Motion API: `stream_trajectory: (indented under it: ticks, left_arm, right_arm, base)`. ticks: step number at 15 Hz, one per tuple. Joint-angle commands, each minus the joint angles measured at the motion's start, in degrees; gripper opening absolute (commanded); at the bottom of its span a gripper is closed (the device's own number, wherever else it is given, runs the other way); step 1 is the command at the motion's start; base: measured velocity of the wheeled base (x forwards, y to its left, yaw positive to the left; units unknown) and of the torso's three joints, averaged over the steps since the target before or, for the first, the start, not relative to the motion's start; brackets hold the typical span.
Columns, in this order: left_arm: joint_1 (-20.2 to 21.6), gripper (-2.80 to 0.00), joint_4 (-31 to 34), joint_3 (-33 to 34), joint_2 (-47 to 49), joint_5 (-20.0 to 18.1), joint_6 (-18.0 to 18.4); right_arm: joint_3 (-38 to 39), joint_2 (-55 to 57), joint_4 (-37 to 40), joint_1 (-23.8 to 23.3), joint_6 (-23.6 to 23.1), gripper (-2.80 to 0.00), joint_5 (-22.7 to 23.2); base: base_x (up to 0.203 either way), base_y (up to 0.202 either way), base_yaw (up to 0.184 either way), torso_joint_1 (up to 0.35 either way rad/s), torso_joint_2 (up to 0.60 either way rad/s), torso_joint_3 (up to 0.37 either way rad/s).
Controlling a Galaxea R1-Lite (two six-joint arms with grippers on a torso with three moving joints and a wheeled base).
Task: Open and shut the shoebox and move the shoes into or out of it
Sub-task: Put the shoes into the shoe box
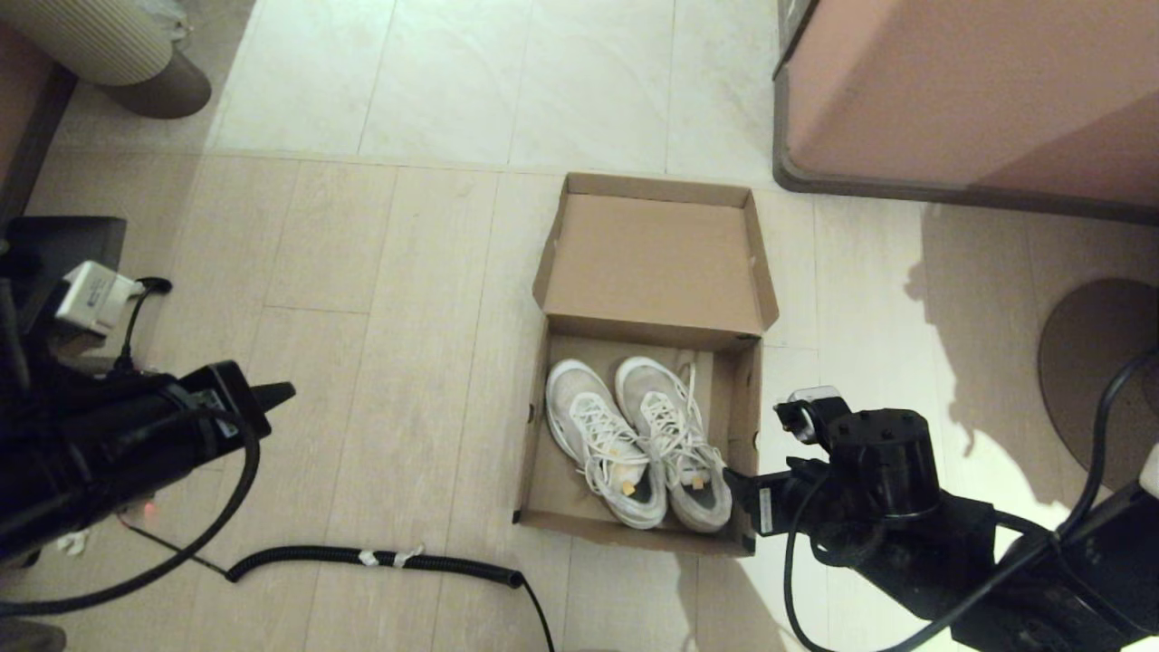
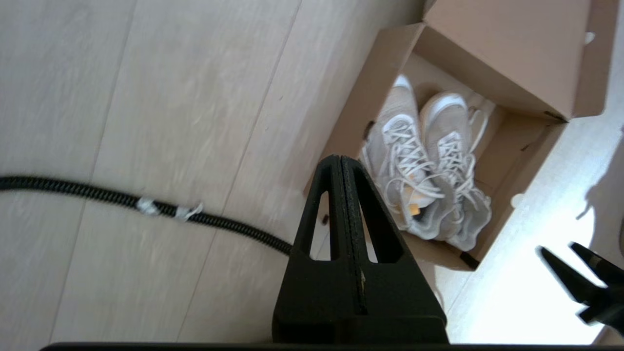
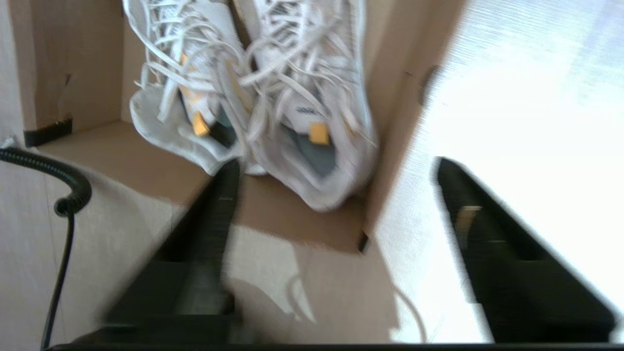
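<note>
The brown cardboard shoebox (image 1: pixel 549 493) lies open on the floor, its flap lid (image 1: pixel 654 263) tipped back on the far side. Both white lace-up shoes (image 1: pixel 636 442) rest side by side inside, heels toward me. My right gripper (image 1: pixel 735 483) hovers at the box's near right corner, open and empty. In the right wrist view its fingertips (image 3: pixel 228 170) straddle that corner of the shoebox (image 3: pixel 146 151), just short of the shoes' (image 3: pixel 312 126) heels. My left gripper (image 1: pixel 282 392) is shut and empty, well to the left of the box. The shoes (image 2: pixel 429 165) also show in the left wrist view.
A black corrugated cable (image 1: pixel 380 557) runs across the floor near the box's front left. A large pinkish-brown cabinet (image 1: pixel 951 91) stands at the far right, a round dark base (image 1: pixel 1096 362) on the right, and a striped object (image 1: pixel 100 36) at the far left.
</note>
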Motion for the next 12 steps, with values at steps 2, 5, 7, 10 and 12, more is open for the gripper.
stream_trajectory:
  ticks: [2,5,7,10,12]
  left_arm:
    - [0.16,-2.80,-0.81,7.03,-4.25,0.01,-3.61]
    - [0.37,-2.80,-4.62,12.47,-9.34,1.24,-10.19]
    - [0.48,-2.80,-4.87,13.84,-11.57,2.84,-10.34]
    - [0.37,-2.80,-5.18,11.12,-8.73,2.40,-10.36]
    - [0.08,-2.80,-5.28,5.67,-2.82,1.25,-10.46]
  right_arm:
    - [4.42,-3.25,-2.43,-0.49,0.07,-2.80,-2.69]
    - [8.13,-10.10,-5.30,-0.58,-1.38,-2.80,-6.55]
    - [10.75,-13.93,-4.82,-4.12,-1.74,-2.80,-7.43]
    - [10.27,-14.06,-4.55,-10.43,-1.72,-2.80,-6.28]
    - [5.39,-11.21,-3.72,-15.88,-1.69,-2.80,0.83]
  base:
    - [0.000,0.000,0.000,0.000,0.00,0.000]
    - [0.000,0.000,0.000,0.000,0.00,0.000]
    - [0.000,0.000,0.000,0.000,0.00,0.000]
    - [0.000,0.000,0.000,0.000,0.00,0.000]
    - [0.000,0.000,0.000,0.000,0.00,0.000]
